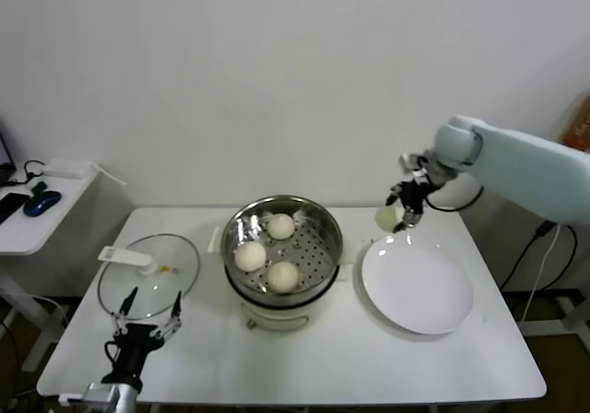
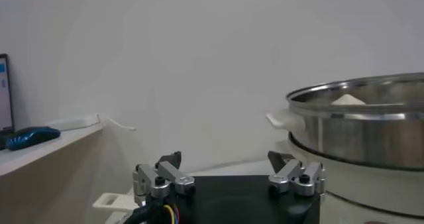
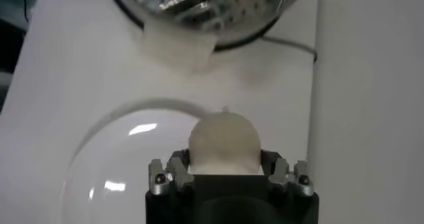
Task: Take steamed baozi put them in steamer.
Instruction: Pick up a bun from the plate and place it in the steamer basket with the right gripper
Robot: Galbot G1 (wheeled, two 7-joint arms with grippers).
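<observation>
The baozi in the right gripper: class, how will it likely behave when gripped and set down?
The baozi looks soft and doughy, so the right gripper could probably dent it. Its domed shape suggests it might roll in the steamer. It seems light.

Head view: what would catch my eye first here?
Probably the steamer in the middle of the table, with three buns on its perforated tray. Next, the right gripper holding a fourth bun in the air over the far edge of the bare white plate. A glass lid lies left of the steamer.
</observation>
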